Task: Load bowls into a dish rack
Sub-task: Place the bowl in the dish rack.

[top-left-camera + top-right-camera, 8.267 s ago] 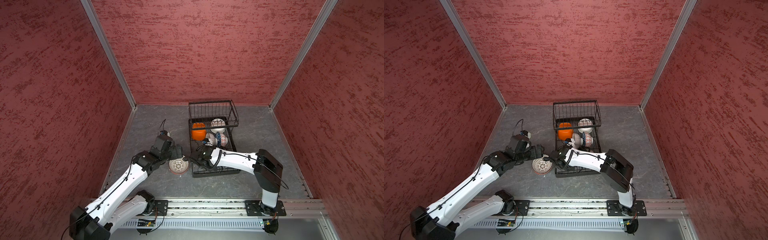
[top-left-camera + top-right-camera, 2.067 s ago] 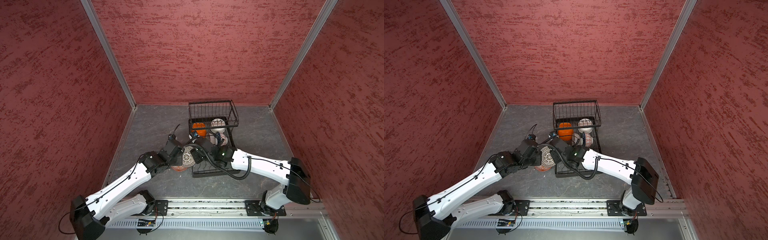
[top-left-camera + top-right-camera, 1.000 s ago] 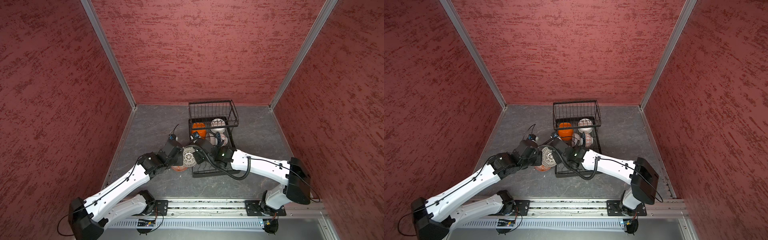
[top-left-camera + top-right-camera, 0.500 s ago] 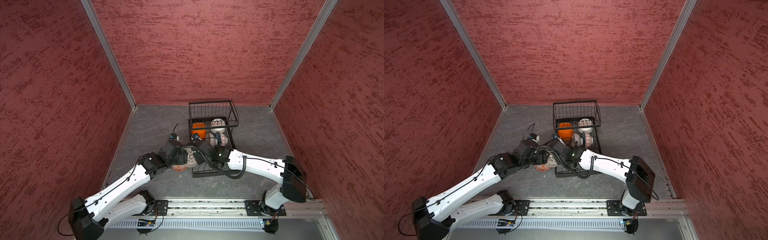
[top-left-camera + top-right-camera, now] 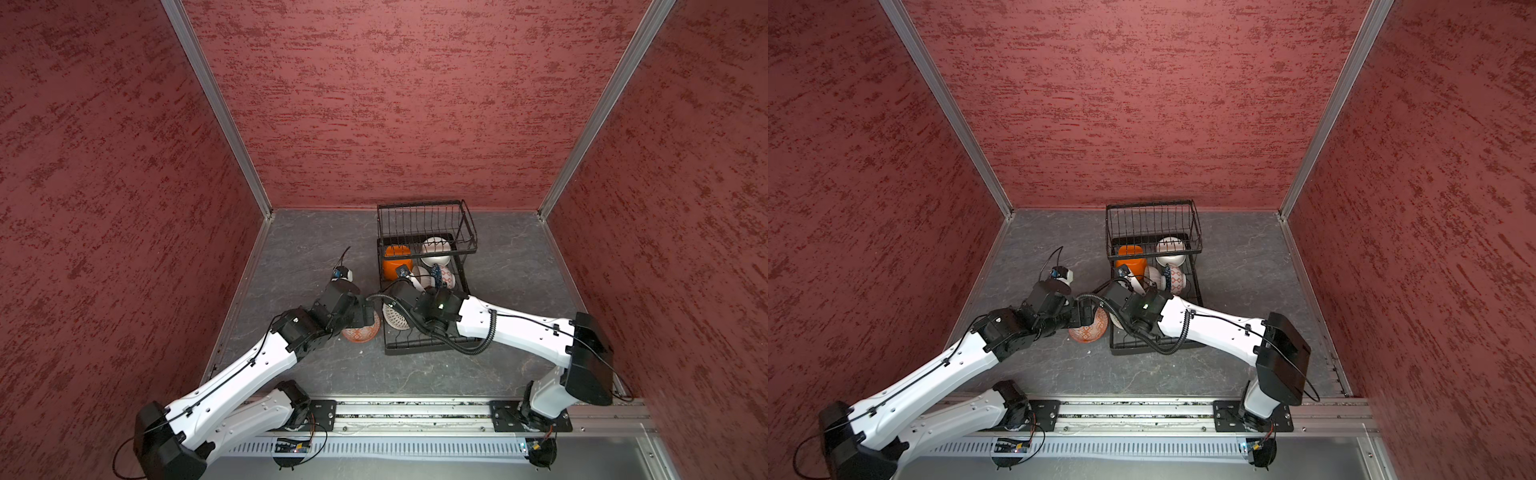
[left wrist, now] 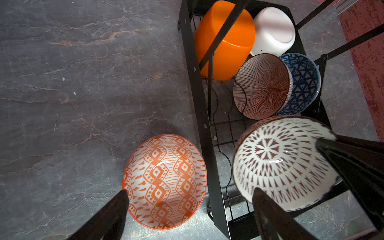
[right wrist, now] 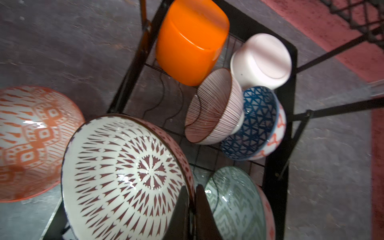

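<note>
Currently my left fingers (image 6: 112, 212) are spread wide with nothing between them. They hover over the orange-patterned bowl (image 6: 166, 180), which sits upright on the table (image 6: 83, 83) just beside the long side rail of the dish rack (image 6: 201, 104).

My right fingers (image 7: 203, 209) are pinched tight on the rim of the maroon-patterned bowl (image 7: 124, 176), one finger inside and one outside. They hold it tilted over the near end of the rack's base tray, and I cannot tell whether it touches the wires. Just beside it in the tray, a green-patterned bowl (image 7: 232, 203) leans on edge.

Further along, a striped bowl (image 6: 261, 87) on its side nests into a blue-triangle bowl (image 6: 305, 83). At the far end, partly under the raised basket, the plain orange bowl (image 6: 224, 41) and the white bowl (image 6: 274, 31) lie tipped over, side by side.
</note>
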{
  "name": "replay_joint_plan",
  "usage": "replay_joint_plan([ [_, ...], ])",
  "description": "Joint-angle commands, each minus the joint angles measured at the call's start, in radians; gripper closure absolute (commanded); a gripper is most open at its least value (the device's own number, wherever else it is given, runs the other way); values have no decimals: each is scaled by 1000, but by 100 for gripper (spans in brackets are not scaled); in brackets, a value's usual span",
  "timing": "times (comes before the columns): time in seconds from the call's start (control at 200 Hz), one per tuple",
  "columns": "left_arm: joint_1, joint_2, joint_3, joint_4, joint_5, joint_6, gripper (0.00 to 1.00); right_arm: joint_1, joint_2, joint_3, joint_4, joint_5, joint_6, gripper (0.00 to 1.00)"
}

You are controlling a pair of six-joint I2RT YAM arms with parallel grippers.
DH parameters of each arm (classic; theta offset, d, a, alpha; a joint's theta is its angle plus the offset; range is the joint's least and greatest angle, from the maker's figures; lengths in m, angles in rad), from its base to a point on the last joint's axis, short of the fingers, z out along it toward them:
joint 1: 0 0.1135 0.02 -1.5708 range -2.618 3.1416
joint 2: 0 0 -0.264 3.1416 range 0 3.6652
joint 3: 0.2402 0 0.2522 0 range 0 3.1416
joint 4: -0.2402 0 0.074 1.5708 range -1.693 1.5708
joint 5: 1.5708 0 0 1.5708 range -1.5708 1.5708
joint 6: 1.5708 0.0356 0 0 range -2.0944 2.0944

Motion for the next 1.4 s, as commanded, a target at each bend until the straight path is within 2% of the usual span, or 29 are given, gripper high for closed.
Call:
replay_joint_plan([
  [0.0, 23, -3, -13, 22, 0, -2, 7, -1, -42, 37, -144, 158, 79, 100],
  [0.316, 88, 12, -37, 65, 39, 13, 7, 1, 2, 41, -337, 323, 137, 100],
  [0.536, 149, 15, -71, 120, 74, 32, 6, 2, 58, 60, -404, 370, 150, 100],
  [1.002, 247, 29, -97, 158, 132, 76, 5, 16, 157, 137, -360, 339, 55, 100],
  [1.393, 307, -9, -129, 165, 179, 94, 5, 45, 232, 190, -511, 352, 118, 100],
])
